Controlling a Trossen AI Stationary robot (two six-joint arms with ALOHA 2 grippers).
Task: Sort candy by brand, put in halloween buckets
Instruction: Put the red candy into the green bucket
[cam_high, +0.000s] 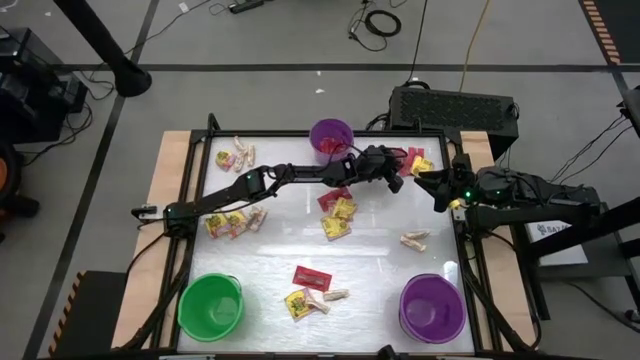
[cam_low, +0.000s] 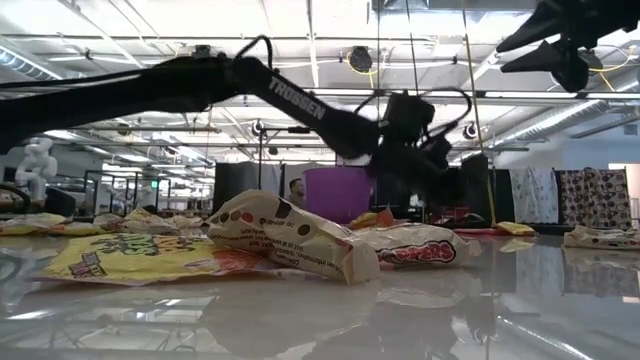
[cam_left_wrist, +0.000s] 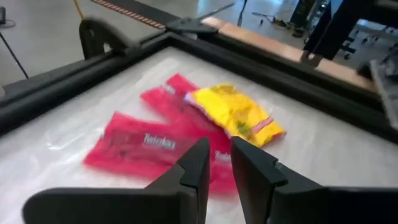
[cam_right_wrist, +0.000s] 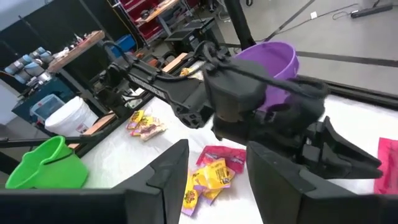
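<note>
My left gripper (cam_high: 396, 178) (cam_left_wrist: 217, 155) reaches to the table's far right corner. It hovers, shut with only a slit between the fingers, over flat red packets (cam_left_wrist: 143, 146) and a yellow packet (cam_left_wrist: 239, 112) lying flat on the table. The same packets (cam_high: 416, 160) show in the high view. My right gripper (cam_high: 432, 186) (cam_right_wrist: 214, 165) is open and empty, raised beside them and facing the left gripper (cam_right_wrist: 345, 155). The buckets stand upright: a purple one (cam_high: 331, 135) at the far edge, a green one (cam_high: 211, 305) near left, a purple one (cam_high: 432, 308) near right.
More candy lies about the table: red and yellow packets at the middle (cam_high: 337, 212), tan and yellow pieces at the left (cam_high: 235, 222) and far left (cam_high: 236, 155), a tan piece at the right (cam_high: 414, 240), a near group (cam_high: 310, 290). A black frame (cam_high: 460, 250) rims the table.
</note>
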